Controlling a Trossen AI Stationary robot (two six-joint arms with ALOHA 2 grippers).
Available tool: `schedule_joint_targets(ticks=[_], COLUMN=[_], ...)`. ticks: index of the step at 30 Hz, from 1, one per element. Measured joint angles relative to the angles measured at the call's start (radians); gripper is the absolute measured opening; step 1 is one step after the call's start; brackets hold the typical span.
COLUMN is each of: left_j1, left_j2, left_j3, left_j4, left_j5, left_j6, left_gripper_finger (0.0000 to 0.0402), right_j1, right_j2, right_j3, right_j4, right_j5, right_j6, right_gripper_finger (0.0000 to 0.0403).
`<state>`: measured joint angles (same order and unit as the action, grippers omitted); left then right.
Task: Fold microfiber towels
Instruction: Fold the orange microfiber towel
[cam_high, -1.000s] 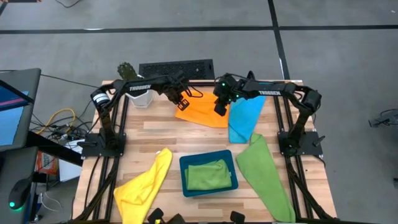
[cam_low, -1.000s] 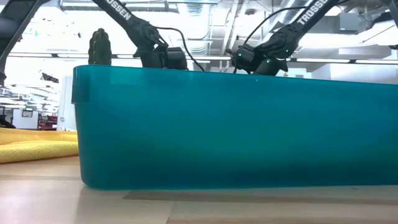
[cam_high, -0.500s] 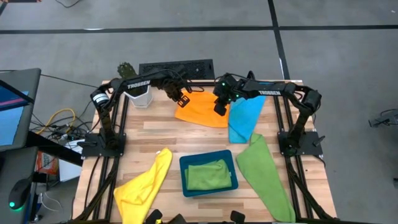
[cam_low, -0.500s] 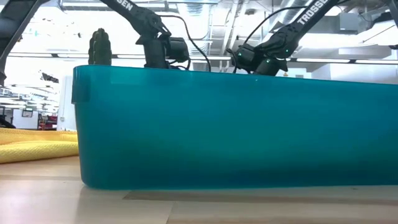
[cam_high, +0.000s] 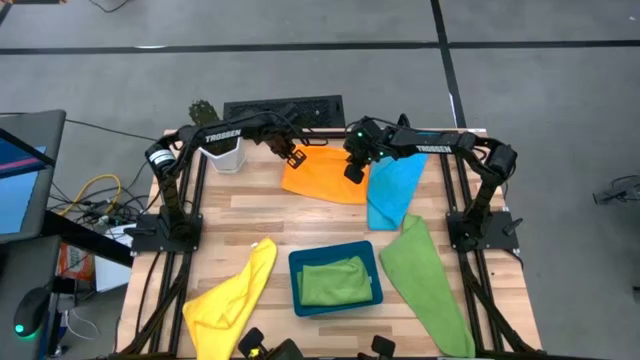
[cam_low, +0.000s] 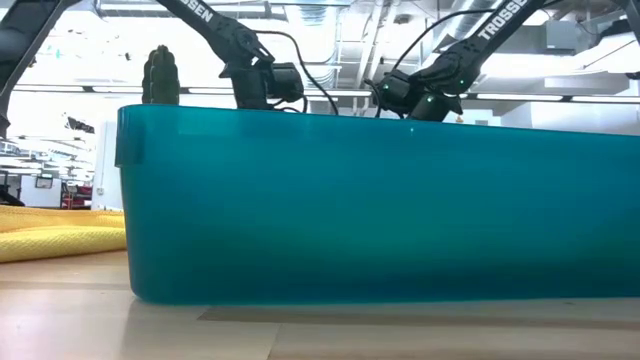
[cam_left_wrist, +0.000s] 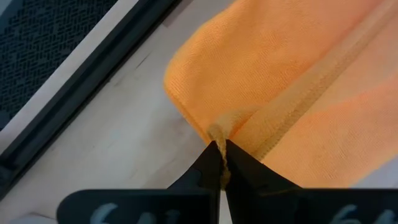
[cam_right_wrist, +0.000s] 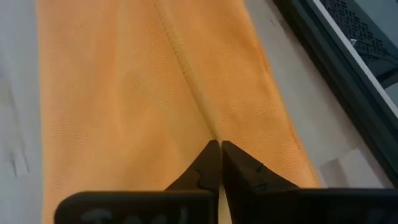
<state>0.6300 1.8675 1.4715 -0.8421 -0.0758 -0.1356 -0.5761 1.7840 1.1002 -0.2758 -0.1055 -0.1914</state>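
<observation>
An orange towel (cam_high: 325, 177) lies at the table's far middle, with both grippers on it. My left gripper (cam_high: 296, 157) is shut at its far left corner, and my right gripper (cam_high: 353, 172) is shut at its right side. A sky-blue towel (cam_high: 393, 190) lies just right of it, and a green towel (cam_high: 425, 280) lies at the near right. A yellow towel (cam_high: 230, 298) lies at the near left. Another green towel (cam_high: 333, 280) lies folded in the teal tray (cam_high: 296, 290). In the low view the tray's wall (cam_low: 370, 205) hides both grippers' fingers. My left gripper pinches a small pucker of the orange towel's edge (cam_left_wrist: 216, 132) near its corner between the two fingertips, coming from above and pointing steeply down. That bit is drawn up. One layer or several, I cannot tell. My right gripper has its fingertips together on the hem (cam_right_wrist: 213, 138) that runs along the orange towel's top layer, slanting down from the right. The cloth around the tips is held up off the table.
A black textured mat lies beyond the table's far edge. A white pot (cam_high: 226, 153) with a cactus (cam_high: 203, 112) stands at the far left. Bare wood shows in the middle of the table, between the orange towel and the tray.
My left gripper has risen a little at the orange towel's far left corner and stays shut on it.
</observation>
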Motion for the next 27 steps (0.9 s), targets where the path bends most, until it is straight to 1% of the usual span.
schedule_joint_targets(ticks=[6,9,13,18,21,27], left_j1=[0.001,0.000,0.000,-0.003,-0.003,-0.003], left_j2=[0.000,0.000,0.000,0.000,0.000,0.000], left_j3=[0.000,0.000,0.000,0.000,0.000,0.000], left_j4=[0.002,0.012,0.016,0.032,0.045,0.077], left_j5=[-0.015,-0.026,-0.016,-0.006,0.013,0.015], left_j6=[0.035,0.037,0.035,0.033,0.030,0.024], left_gripper_finger=[0.0000,0.0000,0.0005,0.0012,0.0017,0.0030], right_j1=[-0.004,-0.004,-0.004,-0.005,-0.009,-0.025], right_j2=[0.000,0.000,0.000,0.000,0.000,0.000], right_j3=[-0.001,-0.001,-0.001,-0.001,-0.001,-0.001], right_j4=[-0.011,-0.012,-0.018,-0.068,-0.082,-0.102], right_j5=[0.012,0.046,0.059,0.062,0.085,0.095], right_j6=[0.008,0.011,0.011,0.026,0.034,0.034], right_gripper_finger=[0.0050,0.0052,0.0051,0.0051,0.0044,0.0010])
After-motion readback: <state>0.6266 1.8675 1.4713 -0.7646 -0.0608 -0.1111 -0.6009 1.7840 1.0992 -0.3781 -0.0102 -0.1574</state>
